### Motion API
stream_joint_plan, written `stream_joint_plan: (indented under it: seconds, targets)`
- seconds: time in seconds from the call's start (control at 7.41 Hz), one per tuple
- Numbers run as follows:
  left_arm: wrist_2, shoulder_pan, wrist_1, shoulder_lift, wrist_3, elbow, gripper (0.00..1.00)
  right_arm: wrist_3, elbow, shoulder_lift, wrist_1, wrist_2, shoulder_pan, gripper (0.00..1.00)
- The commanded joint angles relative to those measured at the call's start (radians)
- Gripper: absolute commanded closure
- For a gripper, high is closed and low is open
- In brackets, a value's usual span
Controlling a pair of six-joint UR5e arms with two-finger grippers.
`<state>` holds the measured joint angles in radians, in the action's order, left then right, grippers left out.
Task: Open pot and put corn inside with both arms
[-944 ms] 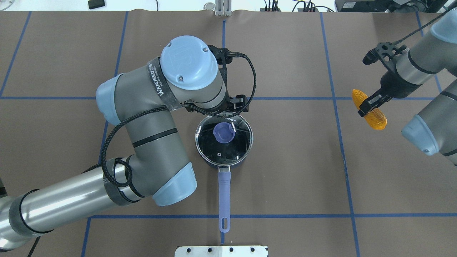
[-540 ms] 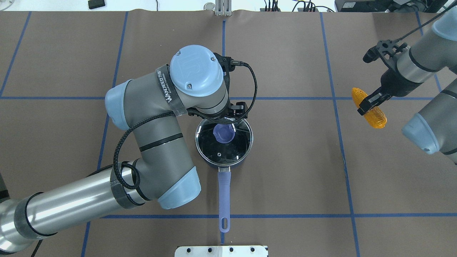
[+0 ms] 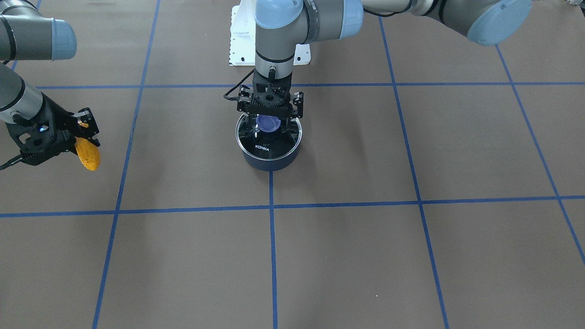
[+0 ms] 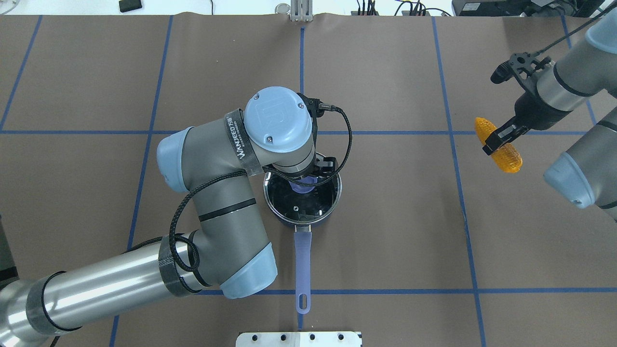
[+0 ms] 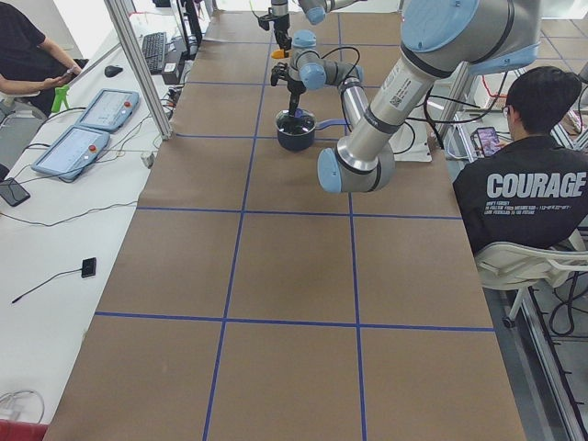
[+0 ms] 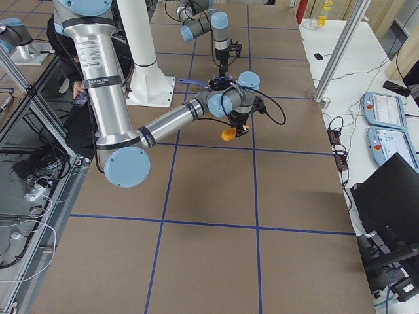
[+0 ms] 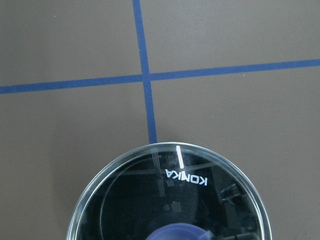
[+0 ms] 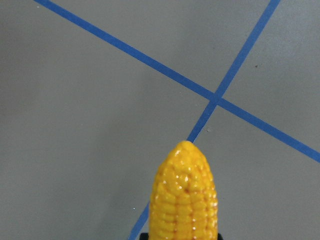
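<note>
The dark navy pot [image 4: 318, 219] stands mid-table with its glass KONKA lid [image 4: 308, 202] on and its periwinkle handle [image 4: 302, 265] pointing toward the robot. My left gripper [image 3: 269, 127] hangs straight down over the lid [image 3: 269, 147], open, with a finger on each side of the blue knob [image 3: 267, 122] and gaps showing. The left wrist view shows the lid [image 7: 170, 195] and the knob's top [image 7: 180, 233]. My right gripper [image 4: 497, 140] is shut on the orange-yellow corn [image 4: 501, 149] and holds it above the table far to the right; the corn also shows in the right wrist view [image 8: 184, 197].
A white mounting plate [image 4: 299, 339] lies at the robot's table edge, just beyond the handle's end. Blue tape lines [image 4: 453, 144] grid the brown table cover. A seated person [image 5: 528, 188] is beside the table in the exterior left view.
My left arm has moved down and slightly toward the robot's side, bringing its gripper closer to the lid's knob. The right gripper with the corn has barely moved.
</note>
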<state>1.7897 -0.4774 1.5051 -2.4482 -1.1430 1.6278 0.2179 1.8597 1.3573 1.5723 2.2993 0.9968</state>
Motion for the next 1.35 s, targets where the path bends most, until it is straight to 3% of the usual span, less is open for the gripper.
stream_joint_plan:
  seconds: [0.0, 0.81, 1.21]
  targets:
    - [0.001, 0.01, 0.001, 0.001, 0.005, -0.016, 0.03, 0.0, -0.002, 0.0, 0.0, 0.0, -0.001, 0.63]
    - [0.002, 0.01, 0.001, -0.002, 0.019, -0.017, 0.27, 0.0, -0.005, -0.001, 0.0, 0.0, -0.004, 0.63]
    - [0.007, 0.008, -0.002, -0.002, 0.043, -0.006, 0.29, 0.0, -0.007, -0.003, 0.0, 0.0, -0.004, 0.63]
